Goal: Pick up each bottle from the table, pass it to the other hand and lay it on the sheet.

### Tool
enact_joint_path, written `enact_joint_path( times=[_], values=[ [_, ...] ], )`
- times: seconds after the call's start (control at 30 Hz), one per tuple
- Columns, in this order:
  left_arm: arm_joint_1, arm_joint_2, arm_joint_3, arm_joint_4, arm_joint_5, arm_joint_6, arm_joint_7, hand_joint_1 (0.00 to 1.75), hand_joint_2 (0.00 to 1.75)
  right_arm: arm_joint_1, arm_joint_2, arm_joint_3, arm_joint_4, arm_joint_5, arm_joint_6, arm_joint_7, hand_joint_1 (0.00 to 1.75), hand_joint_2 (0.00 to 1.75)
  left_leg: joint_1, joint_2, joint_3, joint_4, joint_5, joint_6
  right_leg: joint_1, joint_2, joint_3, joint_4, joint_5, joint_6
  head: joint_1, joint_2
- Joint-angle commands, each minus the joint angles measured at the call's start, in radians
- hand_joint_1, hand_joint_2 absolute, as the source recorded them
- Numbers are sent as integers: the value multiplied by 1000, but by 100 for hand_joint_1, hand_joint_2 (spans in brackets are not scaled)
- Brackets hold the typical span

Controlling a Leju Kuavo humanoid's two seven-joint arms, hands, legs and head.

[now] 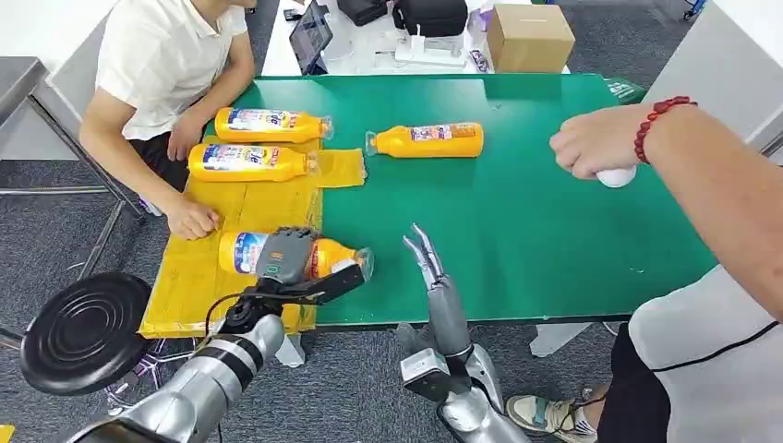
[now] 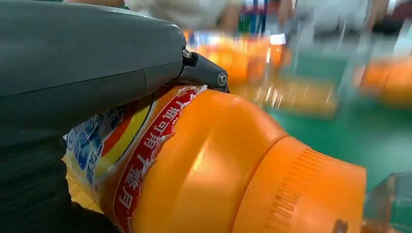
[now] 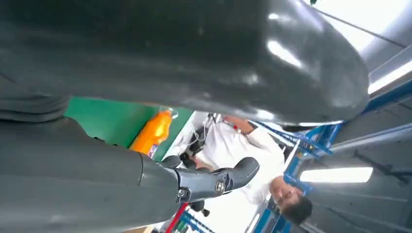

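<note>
Bare green table (image 1: 517,221) between lone bottle (image 1: 427,140) and person's fist (image 1: 591,143)

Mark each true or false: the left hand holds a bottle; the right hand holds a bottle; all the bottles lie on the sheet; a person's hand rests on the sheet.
1. The left hand holds a bottle. True.
2. The right hand holds a bottle. False: it holds nothing, fingers straight.
3. All the bottles lie on the sheet. False: one bottle lies on the green table.
4. A person's hand rests on the sheet. True.
</note>
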Motion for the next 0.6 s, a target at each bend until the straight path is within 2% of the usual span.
enact_joint_path(
  times=[0.03, 0.13, 0.2, 0.23, 0.27, 0.3, 0.4, 0.6],
  values=[
    [-151, -8, -105, 257, -38, -120, 65, 175, 175, -66, 9, 43, 124, -18, 19, 1, 0, 0, 1, 0, 2, 0, 0, -1, 1, -1, 2, 0, -1, -2, -1, 0],
    [-151, -10, -53, 269, 6, -185, 88, 162, 175, -73, 20, 46, 156, -34, 22, 1, 0, 0, 1, 1, 3, 0, -1, -2, 1, 1, 3, -1, 0, -2, 0, 0],
    [-151, -10, -43, 269, 16, -190, 81, 162, 175, -75, 21, 48, 160, -36, 21, 1, 0, 0, 1, 1, 3, -1, -1, -2, 1, 1, 4, -1, 0, -2, 0, 0],
    [-143, -14, 10, 267, 72, -202, 50, 143, 175, -78, 21, 54, 173, -40, 14, 1, 0, 0, 1, 1, 3, -1, 0, -1, 1, 1, 4, -1, 0, -2, 0, 0],
    [-139, -18, 50, 267, 117, -222, 15, 23, 175, -79, 19, 59, 173, -50, 10, 1, 0, 0, 1, 2, 3, -1, -1, -1, 1, 2, 3, -1, 0, -1, 0, 0],
    [-133, -26, 124, 268, 201, -267, -27, 2, 175, -80, 19, 62, 177, -62, 8, 1, 0, 0, 1, 3, 5, -1, -1, -2, 1, 2, 5, -2, 0, -2, 0, 0],
    [-121, -21, 185, 260, 271, -285, -77, 0, 175, -84, 18, 70, 196, -82, -4, 1, 0, 0, 1, 3, 7, -2, -1, -2, 1, 3, 7, -2, 0, -3, 0, 0],
    [-117, -35, 206, 252, 295, -273, -91, 0, 175, -85, 17, 74, 204, -89, -15, 1, 0, 0, 1, 2, 6, -1, -1, -2, 1, 2, 7, -1, 0, -2, 0, 0]
  ],
)
